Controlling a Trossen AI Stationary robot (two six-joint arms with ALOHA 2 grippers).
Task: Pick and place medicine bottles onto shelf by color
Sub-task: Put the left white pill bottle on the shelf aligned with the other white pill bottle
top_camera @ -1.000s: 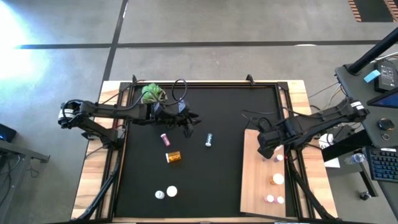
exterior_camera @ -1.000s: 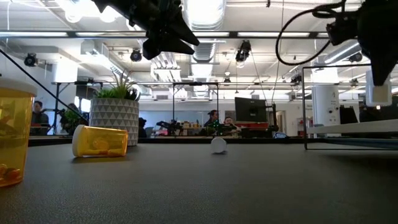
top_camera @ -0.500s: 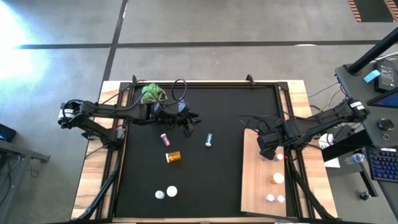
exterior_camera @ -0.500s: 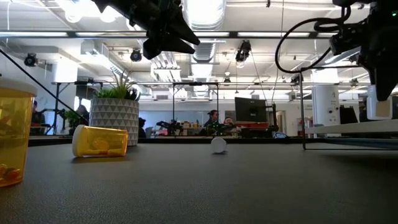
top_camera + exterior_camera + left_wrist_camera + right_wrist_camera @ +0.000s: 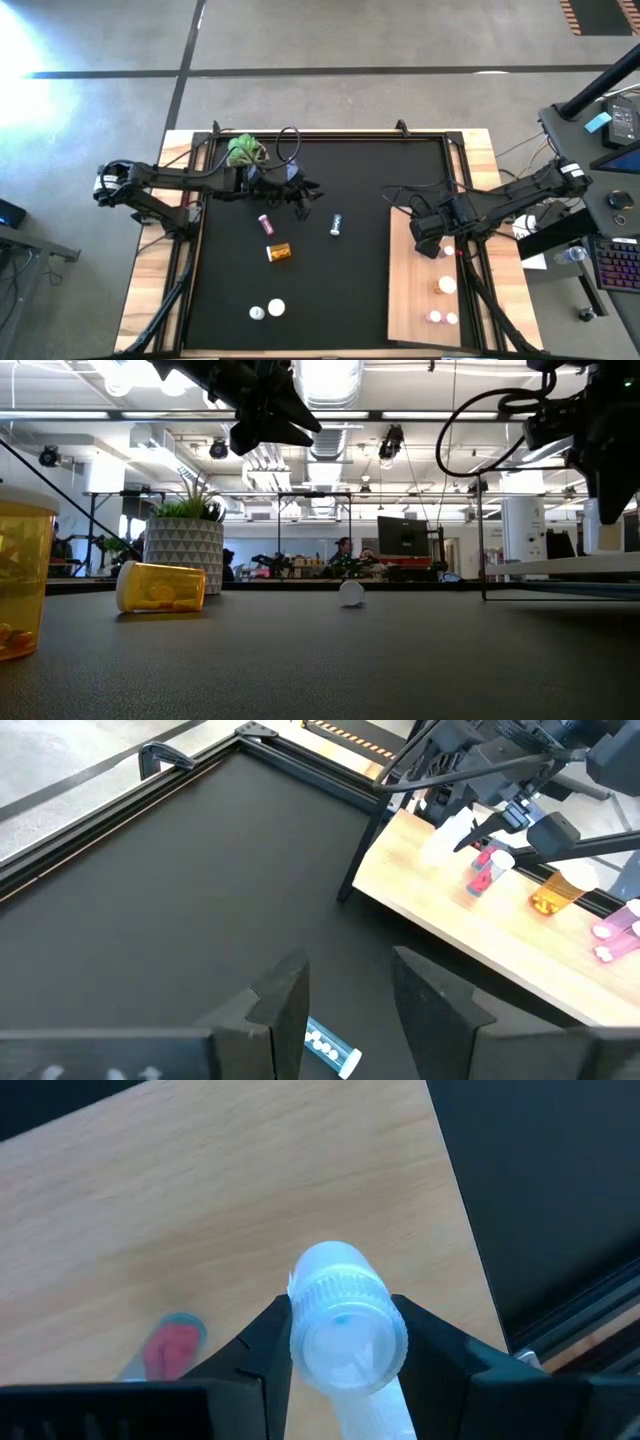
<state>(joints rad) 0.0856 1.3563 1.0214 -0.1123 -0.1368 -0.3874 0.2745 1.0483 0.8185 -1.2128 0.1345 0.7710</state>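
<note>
Black mat (image 5: 330, 240) with the shelf (image 5: 408, 300), a pale board, lying along its right side. The right gripper (image 5: 428, 232) hangs over the far end of the shelf, jaws clamped on a white bottle (image 5: 346, 1323); the wrist view shows bare wood under it and a blue bottle (image 5: 168, 1346) with red pills off to one side. The step in hand appears to be setting the white bottle down. To do it well, lower it straight onto the open wood, base flat, clear of the blue bottle and back from the board's edge, and part the jaws only once it stands.

The left gripper (image 5: 303, 198) waits above the mat beside the potted plant (image 5: 244, 150), jaws apart and empty.

Already on the shelf: an orange bottle (image 5: 444, 286) and two pink bottles (image 5: 442, 320) nearer the front. Still on the mat: an orange bottle on its side (image 5: 278, 253), a pink bottle (image 5: 266, 223), a blue-banded bottle (image 5: 336, 224) and two white-capped bottles (image 5: 267, 310). None of these lies near the placing spot.
</note>
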